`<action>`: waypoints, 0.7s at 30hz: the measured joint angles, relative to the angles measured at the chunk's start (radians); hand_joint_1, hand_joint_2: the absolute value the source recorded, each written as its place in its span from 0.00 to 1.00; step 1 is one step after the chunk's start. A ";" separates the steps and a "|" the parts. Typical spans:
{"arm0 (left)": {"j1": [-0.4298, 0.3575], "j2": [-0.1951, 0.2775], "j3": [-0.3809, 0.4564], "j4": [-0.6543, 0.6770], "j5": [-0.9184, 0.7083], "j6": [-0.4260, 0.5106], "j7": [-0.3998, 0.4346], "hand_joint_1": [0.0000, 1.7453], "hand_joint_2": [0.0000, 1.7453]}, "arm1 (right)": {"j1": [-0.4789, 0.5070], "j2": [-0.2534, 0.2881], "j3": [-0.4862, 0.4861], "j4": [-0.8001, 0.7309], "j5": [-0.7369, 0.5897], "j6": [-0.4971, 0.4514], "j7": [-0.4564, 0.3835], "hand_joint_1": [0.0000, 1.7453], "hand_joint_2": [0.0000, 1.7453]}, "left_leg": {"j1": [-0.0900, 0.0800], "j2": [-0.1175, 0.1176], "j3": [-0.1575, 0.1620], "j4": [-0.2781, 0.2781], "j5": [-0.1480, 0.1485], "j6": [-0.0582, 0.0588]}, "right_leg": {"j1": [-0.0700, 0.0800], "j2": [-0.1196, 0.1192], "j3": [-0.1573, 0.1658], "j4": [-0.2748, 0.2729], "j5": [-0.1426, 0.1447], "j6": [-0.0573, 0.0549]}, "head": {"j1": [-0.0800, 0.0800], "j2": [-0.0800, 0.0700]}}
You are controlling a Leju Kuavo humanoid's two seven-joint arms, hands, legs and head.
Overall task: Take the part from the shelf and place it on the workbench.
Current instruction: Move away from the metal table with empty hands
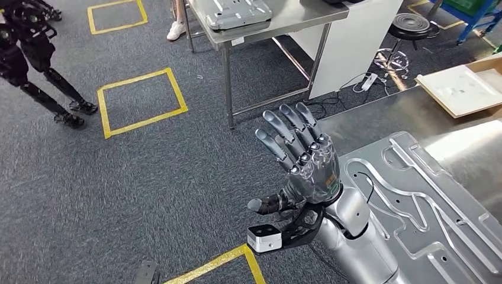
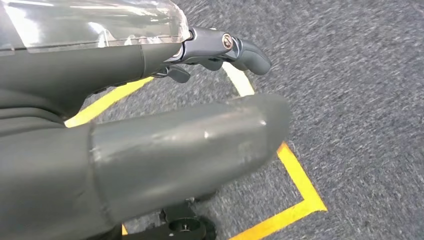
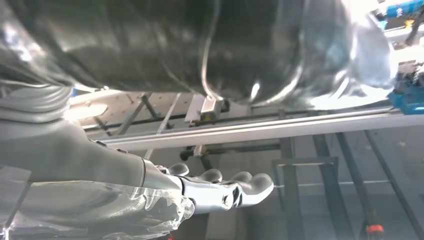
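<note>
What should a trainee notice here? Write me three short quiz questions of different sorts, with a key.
1. True or false: the left hand grips the metal part.
2. What marks the carpet near the left hand? A) yellow tape B) red cones C) white chalk
3. Fill in: beyond the steel table stands a round black ___.

Key:
1. False. The left hand holds nothing, and its fingers are spread above the carpet beside the part.
2. A
3. stool
</note>
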 joint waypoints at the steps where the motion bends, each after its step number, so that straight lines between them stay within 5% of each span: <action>1: 0.001 0.000 0.000 0.000 0.001 -0.001 0.000 0.00 0.00 | -0.001 0.003 -0.001 0.000 0.002 0.000 -0.003 0.00 0.00 | 0.002 -0.010 -0.003 -0.001 0.002 -0.007 | 0.000 -0.009 0.002 -0.005 0.000 -0.002 | 0.000 0.000; 2: 0.004 0.001 0.001 0.000 0.003 -0.001 -0.001 0.00 0.00 | -0.001 0.008 -0.001 0.000 0.004 0.000 -0.008 0.00 0.00 | 0.003 -0.007 -0.005 0.001 0.001 -0.013 | -0.001 -0.020 0.006 -0.010 0.002 -0.006 | 0.000 0.000; 4: 0.009 0.003 0.004 0.000 0.007 0.000 -0.004 0.00 0.00 | -0.003 0.023 -0.001 0.000 0.003 0.000 -0.016 0.00 0.00 | 0.000 0.036 -0.024 0.044 -0.026 -0.023 | -0.005 -0.044 0.015 -0.020 0.005 -0.016 | -0.002 0.000; 6: 0.009 0.005 0.006 0.000 0.011 0.002 -0.008 0.00 0.00 | -0.004 0.032 -0.001 0.003 -0.002 0.000 -0.022 0.00 0.00 | 0.002 0.089 -0.077 0.157 -0.086 -0.031 | -0.004 -0.073 0.021 -0.023 0.003 -0.023 | -0.005 0.000; 8: 0.011 0.007 0.008 0.000 0.013 0.004 -0.012 0.00 0.00 | -0.003 0.035 -0.001 0.008 -0.004 0.000 -0.025 0.00 0.00 | 0.008 0.103 -0.127 0.258 -0.122 -0.038 | -0.002 -0.101 0.021 -0.021 0.000 -0.025 | -0.005 0.000; 9: 0.014 0.009 0.009 0.000 0.014 0.004 -0.013 0.00 0.00 | -0.004 0.037 -0.001 0.011 -0.005 0.000 -0.025 0.00 0.00 | 0.010 0.107 -0.128 0.262 -0.114 -0.040 | -0.002 -0.115 0.022 -0.020 -0.003 -0.025 | -0.005 0.000; 13: 0.020 0.016 0.011 0.000 0.014 0.002 -0.015 0.00 0.00 | -0.007 0.041 -0.001 0.022 -0.006 0.000 -0.024 0.00 0.00 | 0.005 0.158 -0.008 0.044 -0.019 -0.032 | 0.002 -0.159 0.027 -0.010 -0.018 -0.013 | -0.005 0.000; 15: 0.021 0.017 0.012 0.000 0.014 -0.001 -0.016 0.00 0.00 | -0.012 0.041 0.000 0.026 -0.006 0.000 -0.020 0.00 0.00 | -0.003 0.165 0.008 0.008 -0.018 -0.020 | 0.007 -0.174 0.030 -0.010 -0.021 -0.004 | -0.005 0.000; 17: 0.026 0.016 0.013 0.000 0.014 -0.003 -0.016 0.00 0.00 | -0.020 0.041 0.005 0.032 -0.002 0.000 -0.010 0.00 0.00 | -0.002 0.145 0.007 0.002 -0.013 -0.008 | 0.007 -0.184 0.033 -0.012 -0.024 0.006 | -0.005 0.000; 19: 0.029 0.012 0.014 0.000 0.013 -0.005 -0.016 0.00 0.00 | -0.029 0.041 0.013 0.038 0.005 0.000 0.003 0.00 0.00 | 0.002 0.128 0.011 -0.008 -0.007 0.005 | 0.002 -0.153 0.023 0.020 -0.051 0.014 | -0.005 0.000; 21: 0.026 0.006 0.014 0.000 0.013 -0.006 -0.016 0.00 0.00 | -0.035 0.039 0.018 0.043 0.011 0.000 0.012 0.00 0.00 | 0.003 0.110 0.012 -0.012 -0.005 0.014 | -0.001 -0.103 -0.027 0.127 -0.109 0.018 | -0.004 0.000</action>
